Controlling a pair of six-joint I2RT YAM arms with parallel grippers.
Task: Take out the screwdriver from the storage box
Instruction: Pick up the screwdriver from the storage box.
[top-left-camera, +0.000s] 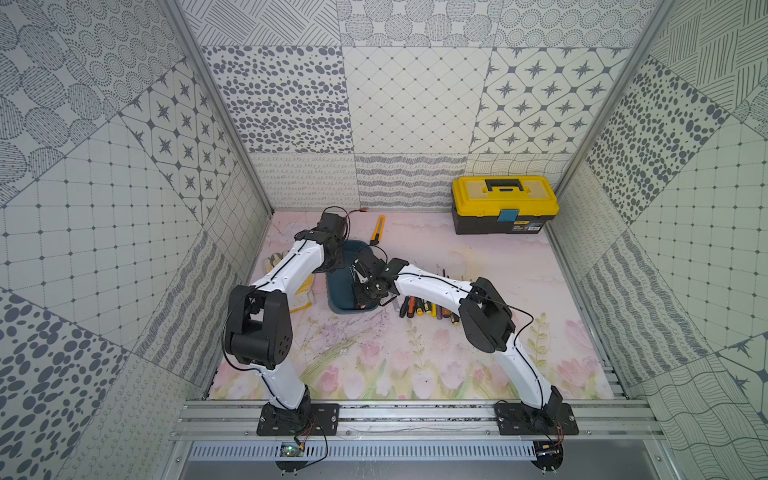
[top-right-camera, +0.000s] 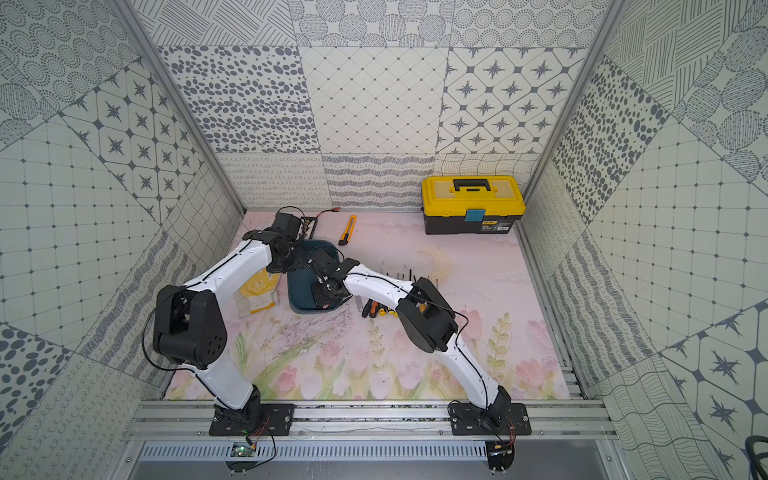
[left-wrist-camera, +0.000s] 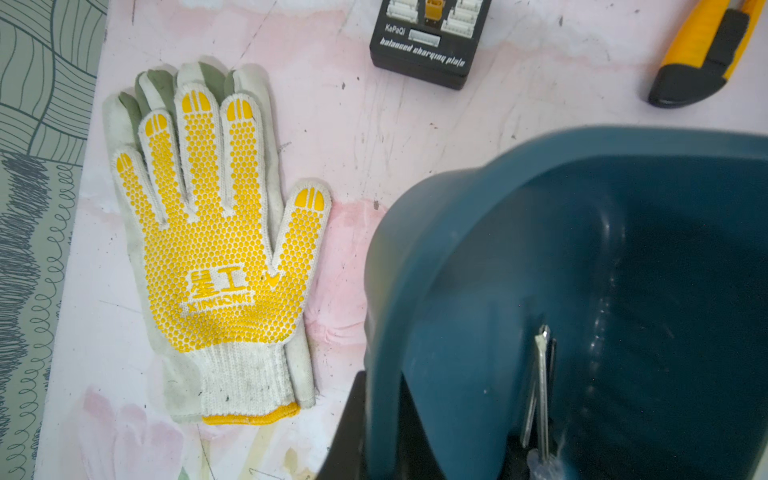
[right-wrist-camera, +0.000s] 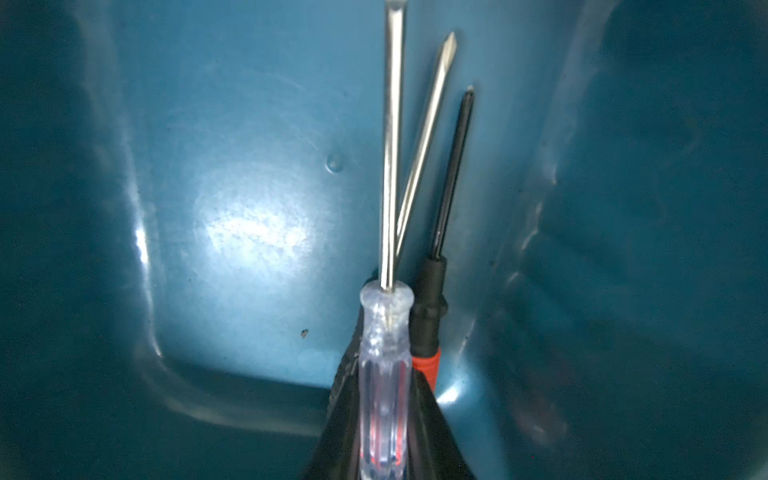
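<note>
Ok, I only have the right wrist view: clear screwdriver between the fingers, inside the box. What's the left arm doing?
Observer: The left hand is shut on the box wall, near its far left corner.
Operator: Where could the clear screwdriver go?
Observer: A row of screwdrivers lies on the mat, right of the box.
Operator: Anything on the other side?
Observer: A glove, flat, not touching the box.
</note>
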